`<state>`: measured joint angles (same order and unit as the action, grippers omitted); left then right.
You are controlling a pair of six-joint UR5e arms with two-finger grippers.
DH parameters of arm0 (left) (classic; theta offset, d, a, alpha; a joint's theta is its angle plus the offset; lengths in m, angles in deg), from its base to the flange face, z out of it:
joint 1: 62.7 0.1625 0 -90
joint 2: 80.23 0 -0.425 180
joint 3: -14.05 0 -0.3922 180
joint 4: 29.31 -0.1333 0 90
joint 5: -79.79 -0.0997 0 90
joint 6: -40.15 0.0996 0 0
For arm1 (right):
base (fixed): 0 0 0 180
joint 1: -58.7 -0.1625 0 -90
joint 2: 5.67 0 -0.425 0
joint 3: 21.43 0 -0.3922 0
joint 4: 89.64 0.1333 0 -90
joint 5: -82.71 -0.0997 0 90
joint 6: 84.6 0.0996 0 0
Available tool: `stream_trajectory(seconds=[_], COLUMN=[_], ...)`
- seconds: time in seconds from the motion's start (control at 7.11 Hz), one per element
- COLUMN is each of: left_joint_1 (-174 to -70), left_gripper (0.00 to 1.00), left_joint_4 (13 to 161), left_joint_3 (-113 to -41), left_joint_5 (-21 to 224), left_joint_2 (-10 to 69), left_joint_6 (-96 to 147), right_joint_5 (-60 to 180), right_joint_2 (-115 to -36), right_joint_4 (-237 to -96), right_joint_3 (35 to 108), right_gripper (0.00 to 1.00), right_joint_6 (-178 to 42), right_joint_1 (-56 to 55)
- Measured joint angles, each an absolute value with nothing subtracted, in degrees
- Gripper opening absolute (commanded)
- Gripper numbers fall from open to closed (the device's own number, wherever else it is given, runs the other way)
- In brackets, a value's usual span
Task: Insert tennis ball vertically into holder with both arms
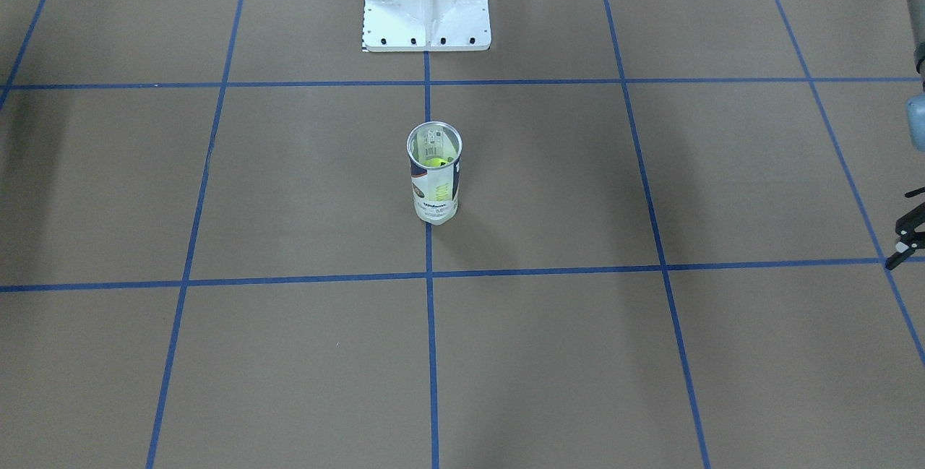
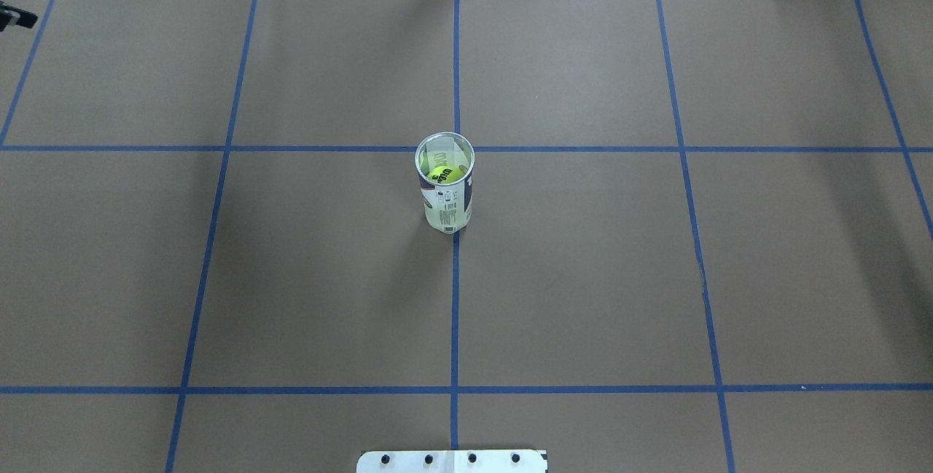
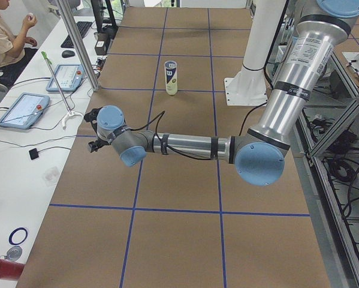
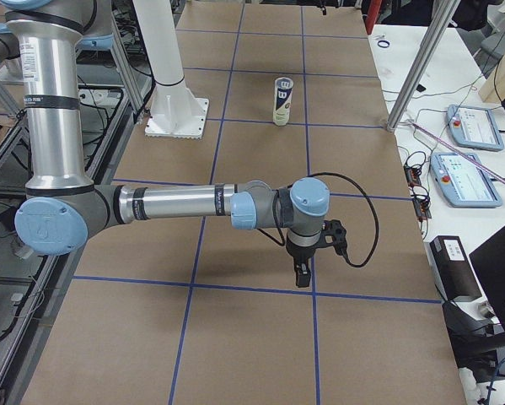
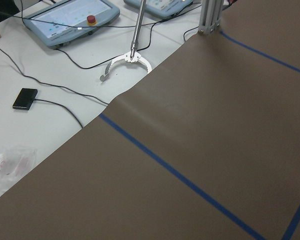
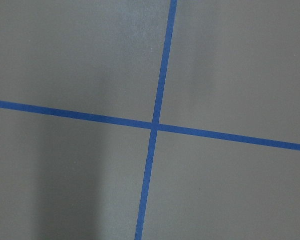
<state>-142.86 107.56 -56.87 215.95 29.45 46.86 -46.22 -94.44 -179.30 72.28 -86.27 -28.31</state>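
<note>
1. Well, my left gripper (image 3: 95, 145) hangs near the edge of the brown table (image 2: 583, 276), by the white desk (image 3: 23, 150). Its fingers are apart.
2. My right gripper (image 4: 311, 261) points down by a cross of blue tape (image 4: 314, 295). Its fingers are apart too.
3. The holder (image 2: 446, 200) stands upright on the middle tape line, well apart from both grippers.
4. The tennis ball (image 2: 445, 174) sits down inside the holder.

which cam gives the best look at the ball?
Overhead exterior: it looks down the can's open mouth, and the ball shows inside with its black print. Front-facing catches only a yellow sliver through the mouth. In the side views the can is small and the ball unclear. Neither wrist view shows it.
</note>
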Motion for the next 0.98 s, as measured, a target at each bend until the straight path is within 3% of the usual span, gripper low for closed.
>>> stream_trajectory(seconds=[0.98], left_joint_1=[-147.0], left_gripper=[1.0], left_joint_4=[79.8], left_joint_3=[-59.8], left_joint_5=[209.3], left_joint_2=[25.9], left_joint_6=[52.1], right_joint_5=[-46.1], right_joint_2=[-94.5], right_joint_4=[-179.3], right_joint_3=[72.2], right_gripper=[0.99], right_joint_6=[-86.2], right_joint_1=[-28.2])
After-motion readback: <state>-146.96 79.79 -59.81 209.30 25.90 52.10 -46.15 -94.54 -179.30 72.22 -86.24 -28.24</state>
